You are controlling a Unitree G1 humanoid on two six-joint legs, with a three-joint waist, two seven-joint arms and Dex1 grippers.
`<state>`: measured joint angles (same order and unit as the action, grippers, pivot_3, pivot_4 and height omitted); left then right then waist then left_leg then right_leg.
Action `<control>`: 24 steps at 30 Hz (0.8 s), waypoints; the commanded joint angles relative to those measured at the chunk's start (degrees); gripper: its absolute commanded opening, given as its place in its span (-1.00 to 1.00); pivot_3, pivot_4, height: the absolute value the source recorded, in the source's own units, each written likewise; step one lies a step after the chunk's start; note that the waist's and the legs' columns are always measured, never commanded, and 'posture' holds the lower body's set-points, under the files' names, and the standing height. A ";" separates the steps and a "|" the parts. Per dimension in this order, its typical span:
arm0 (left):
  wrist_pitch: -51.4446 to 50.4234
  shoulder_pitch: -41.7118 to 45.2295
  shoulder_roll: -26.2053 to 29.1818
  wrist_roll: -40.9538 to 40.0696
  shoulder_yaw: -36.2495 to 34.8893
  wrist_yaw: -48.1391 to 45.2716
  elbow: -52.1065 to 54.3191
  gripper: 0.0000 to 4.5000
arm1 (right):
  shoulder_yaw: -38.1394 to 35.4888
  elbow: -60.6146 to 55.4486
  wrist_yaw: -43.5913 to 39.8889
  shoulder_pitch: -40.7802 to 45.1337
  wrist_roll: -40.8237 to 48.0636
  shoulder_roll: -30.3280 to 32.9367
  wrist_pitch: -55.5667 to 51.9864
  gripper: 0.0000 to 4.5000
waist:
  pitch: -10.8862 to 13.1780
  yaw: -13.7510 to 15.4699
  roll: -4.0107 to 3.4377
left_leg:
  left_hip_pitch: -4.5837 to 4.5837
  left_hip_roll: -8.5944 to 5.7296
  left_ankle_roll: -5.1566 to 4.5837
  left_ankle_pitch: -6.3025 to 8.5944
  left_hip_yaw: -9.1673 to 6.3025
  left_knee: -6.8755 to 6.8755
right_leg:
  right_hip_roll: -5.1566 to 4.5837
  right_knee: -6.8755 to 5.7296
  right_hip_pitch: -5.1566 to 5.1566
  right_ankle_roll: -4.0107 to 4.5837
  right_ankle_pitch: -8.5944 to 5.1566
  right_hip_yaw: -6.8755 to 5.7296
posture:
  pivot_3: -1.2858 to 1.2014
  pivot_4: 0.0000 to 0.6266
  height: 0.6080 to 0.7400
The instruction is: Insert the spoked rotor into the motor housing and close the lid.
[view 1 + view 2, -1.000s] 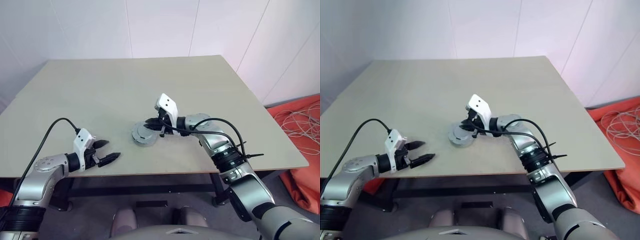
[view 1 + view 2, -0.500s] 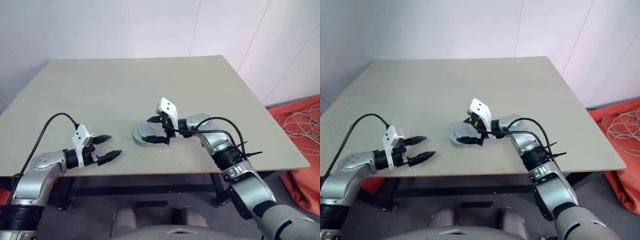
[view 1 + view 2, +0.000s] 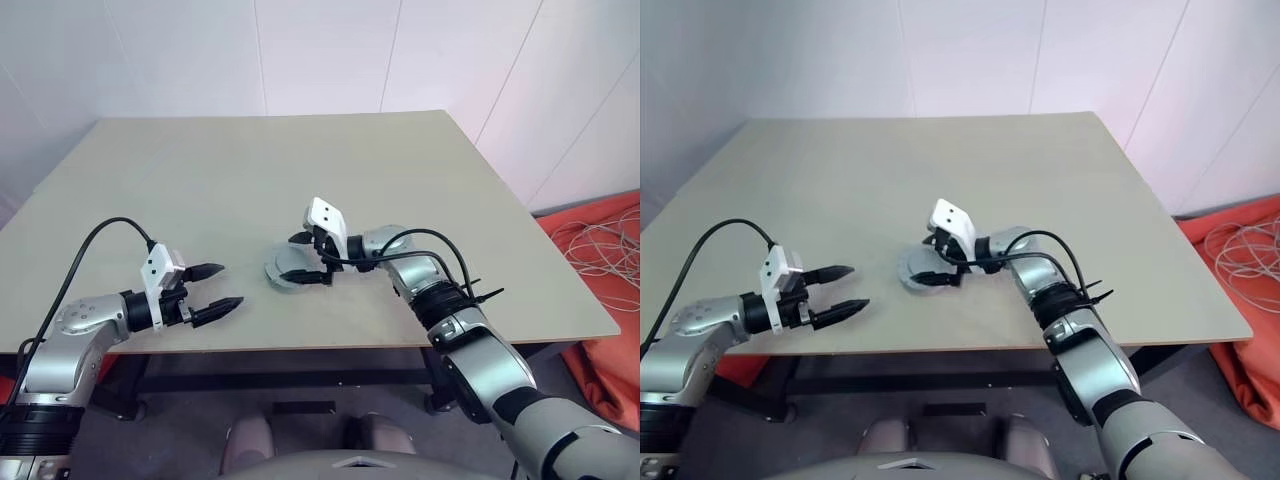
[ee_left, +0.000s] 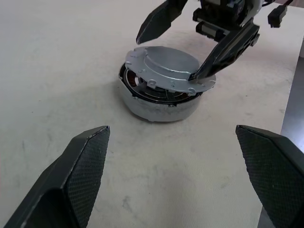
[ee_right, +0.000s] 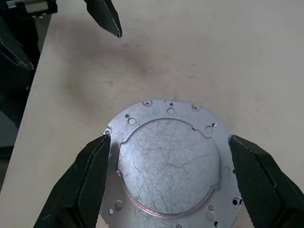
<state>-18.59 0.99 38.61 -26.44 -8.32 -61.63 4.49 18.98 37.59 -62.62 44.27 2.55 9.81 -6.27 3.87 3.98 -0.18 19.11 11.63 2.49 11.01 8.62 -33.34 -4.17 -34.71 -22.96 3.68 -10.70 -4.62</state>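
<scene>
right end effector [image 3: 306, 259] just let go, fingers wide astride lid [image 4: 168, 69] | lid rests askew on motor housing [image 4: 159, 105] (not seated) | left end effector [image 3: 218, 289] wide, empty, well apart

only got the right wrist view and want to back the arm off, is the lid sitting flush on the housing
Observer: Not flush. From the side, the lid lies askew on the motor housing, and copper windings show in a gap under one edge.
Operator: is my right gripper clear of it
Observer: The right gripper has its jaws open astride the lid. One fingertip is right at the rim, and I can't tell if it touches.
Operator: and the left one
Observer: The left gripper hovers open above the table, well apart from the housing on its left.
</scene>
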 commanded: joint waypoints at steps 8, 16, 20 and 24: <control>0.75 0.63 0.68 -0.67 -1.42 0.72 1.72 1.00 | -0.74 5.46 -0.64 2.99 -1.57 -0.85 2.98 0.82 | 0.00 -0.01 0.00 | 0.00 0.02 0.00 0.00 0.01 -0.01 | 0.00 -0.04 0.02 0.01 0.00 0.00 | 0.03 -1.00 1.00; 0.36 0.10 0.29 -1.16 -1.07 1.00 2.36 1.00 | -2.54 2.32 -0.75 3.14 0.09 -1.25 1.63 0.39 | 0.00 0.01 0.00 | 0.00 0.02 0.00 0.00 0.01 -0.04 | 0.00 -0.04 0.00 0.01 0.00 0.00 | 0.03 -1.00 1.00; 0.15 -0.30 0.16 -1.45 -1.16 1.26 2.85 1.00 | -2.72 -0.44 0.05 3.02 0.01 -0.94 1.30 0.39 | 0.00 0.03 0.00 | 0.02 0.02 0.00 0.00 0.01 -0.03 | 0.00 -0.04 -0.04 0.01 0.00 0.00 | 0.03 -1.00 1.00; 0.06 -0.58 0.00 -1.57 -1.02 1.50 3.17 1.00 | -2.28 -1.48 0.97 3.05 -0.55 -0.72 -0.97 0.39 | 0.00 0.11 0.00 | 0.04 0.02 0.00 0.00 0.01 -0.02 | 0.00 -0.05 -0.04 0.02 0.00 0.00 | 0.03 -1.00 1.00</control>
<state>-18.70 -0.02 38.42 -27.06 -8.34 -60.38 5.44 18.22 39.17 -62.26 46.08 1.32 8.90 -6.80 3.87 4.10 -0.19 19.16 11.64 2.49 11.01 8.63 -33.36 -4.17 -34.75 -23.01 3.70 -10.70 -4.62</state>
